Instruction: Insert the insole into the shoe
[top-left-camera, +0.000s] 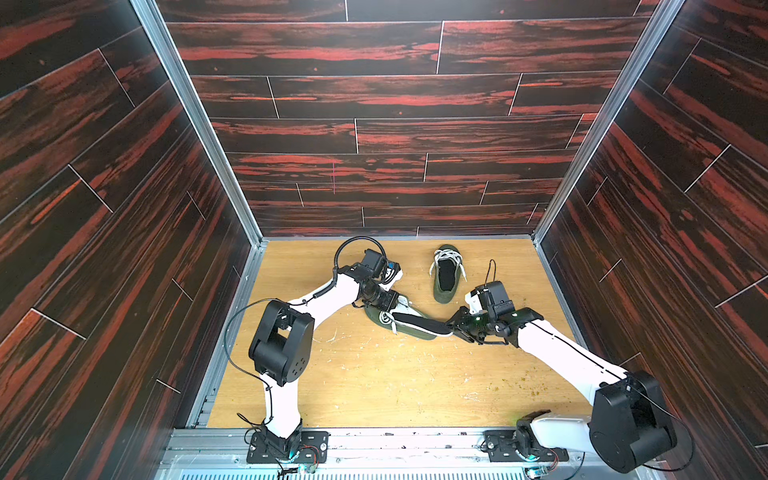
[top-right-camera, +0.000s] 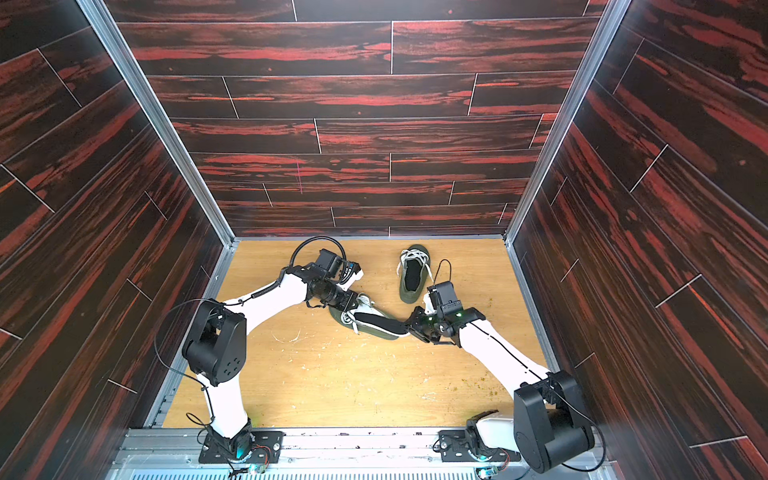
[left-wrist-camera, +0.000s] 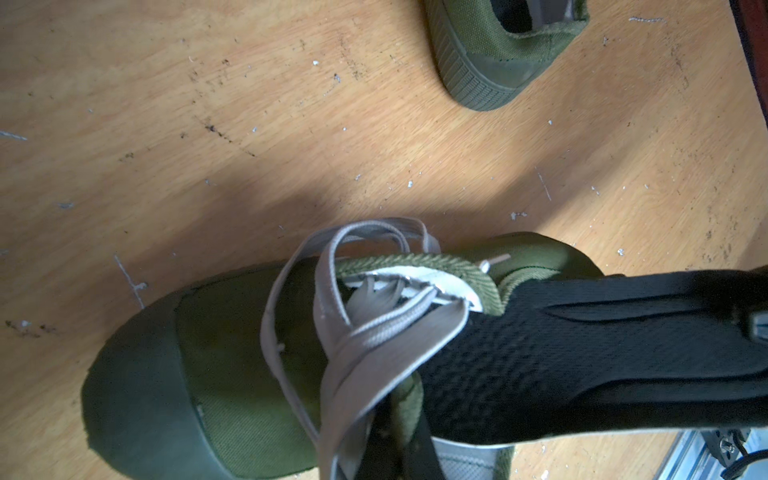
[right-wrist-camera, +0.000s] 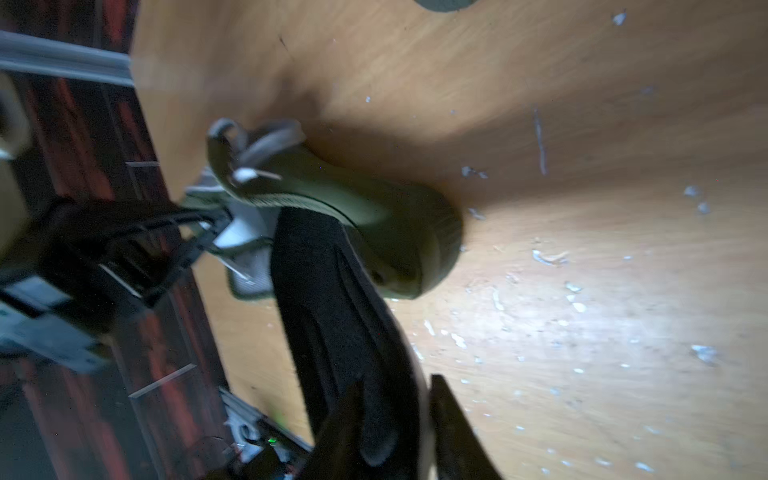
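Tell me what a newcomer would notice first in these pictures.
A black insole juts from a green canvas shoe at the middle of the wooden table. Its forepart is inside and its heel end is pinched in the right gripper, while the left gripper grips the shoe's opening. A second green shoe lies apart toward the back, and dark red-streaked panels wall in the scene.
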